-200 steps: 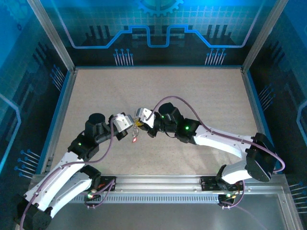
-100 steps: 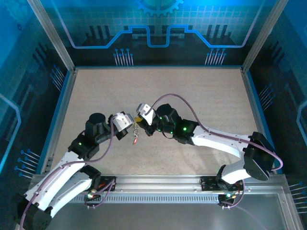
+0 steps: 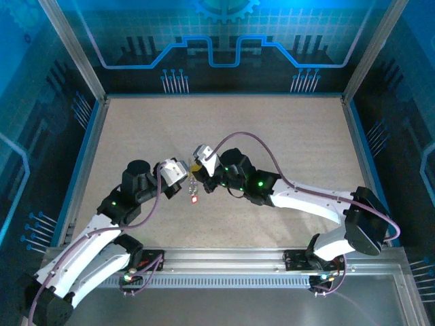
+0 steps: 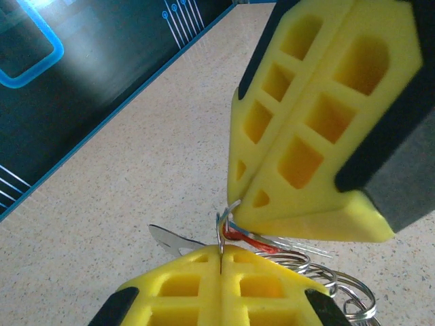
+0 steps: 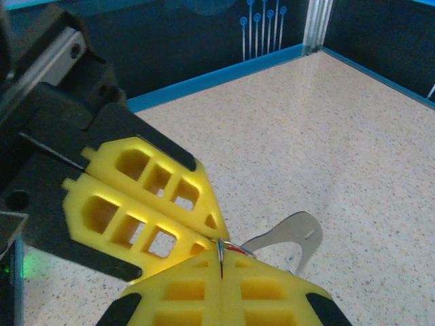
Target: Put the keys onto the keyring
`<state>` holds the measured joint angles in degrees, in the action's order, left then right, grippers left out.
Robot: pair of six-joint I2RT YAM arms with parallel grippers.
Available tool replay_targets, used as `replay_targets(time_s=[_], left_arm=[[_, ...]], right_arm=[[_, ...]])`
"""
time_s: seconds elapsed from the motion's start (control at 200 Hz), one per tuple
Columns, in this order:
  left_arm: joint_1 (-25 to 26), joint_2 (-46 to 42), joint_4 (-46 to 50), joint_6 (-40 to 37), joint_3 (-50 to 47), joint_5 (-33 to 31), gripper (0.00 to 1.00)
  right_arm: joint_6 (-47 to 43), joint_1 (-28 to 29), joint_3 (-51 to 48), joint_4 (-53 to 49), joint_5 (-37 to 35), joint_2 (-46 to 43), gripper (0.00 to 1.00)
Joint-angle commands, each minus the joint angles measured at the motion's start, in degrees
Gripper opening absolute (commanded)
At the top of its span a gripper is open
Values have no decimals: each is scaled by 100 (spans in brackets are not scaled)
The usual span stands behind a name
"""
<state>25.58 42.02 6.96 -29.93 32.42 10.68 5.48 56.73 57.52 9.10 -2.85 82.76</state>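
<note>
Above the middle of the table my left gripper [image 3: 185,172] and right gripper [image 3: 197,167] meet tip to tip, both shut. A thin silvery wire of the keyring [image 4: 221,229] stands pinched between my left fingers [image 4: 183,275] and curves up to the right gripper's yellow fingertips [image 4: 248,204]. In the right wrist view the same keyring wire [image 5: 221,248] sits clamped between my right fingers [image 5: 265,288]. A red key [image 4: 250,240] lies against the wire at the tips. Silver coils [image 4: 326,275] bunch beside it. Another red key [image 3: 193,199] dangles below on a chain.
A flat silver metal tag [image 5: 293,233] hangs under the grippers, also the tag [image 4: 170,239] in the left wrist view. The speckled beige table [image 3: 285,136] is ringed by a blue rim [image 3: 88,142] and dark blue walls.
The right arm has shifted a little left and back, bringing its fingers closer against the left gripper. The left arm has barely moved; the dangling red key swings slightly.
</note>
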Motion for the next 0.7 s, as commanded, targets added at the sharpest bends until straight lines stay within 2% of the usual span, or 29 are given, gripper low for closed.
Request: replay_targets(time_s=[0.0, 0.295, 0.415, 0.505, 0.59, 0.695], left_arm=[[43, -130, -349, 50, 106, -7, 0], [43, -341, -667, -39, -92, 169, 0], [42, -389, -734, -56, -113, 172, 0], [42, -434, -845, -43, -163, 178, 0], [41, -509, -982, -15, -231, 202, 0], [43, -614, -1154, -20, -313, 291, 0]], right_arm=[[169, 84, 244, -227, -354, 60, 0], [445, 84, 373, -469, -517, 65, 0], [488, 71, 359, -445, -368, 48, 0], [399, 32, 236, -278, 71, -9, 0], [216, 4, 50, -64, 436, -125, 14], [-129, -71, -87, -14, 595, -320, 23]])
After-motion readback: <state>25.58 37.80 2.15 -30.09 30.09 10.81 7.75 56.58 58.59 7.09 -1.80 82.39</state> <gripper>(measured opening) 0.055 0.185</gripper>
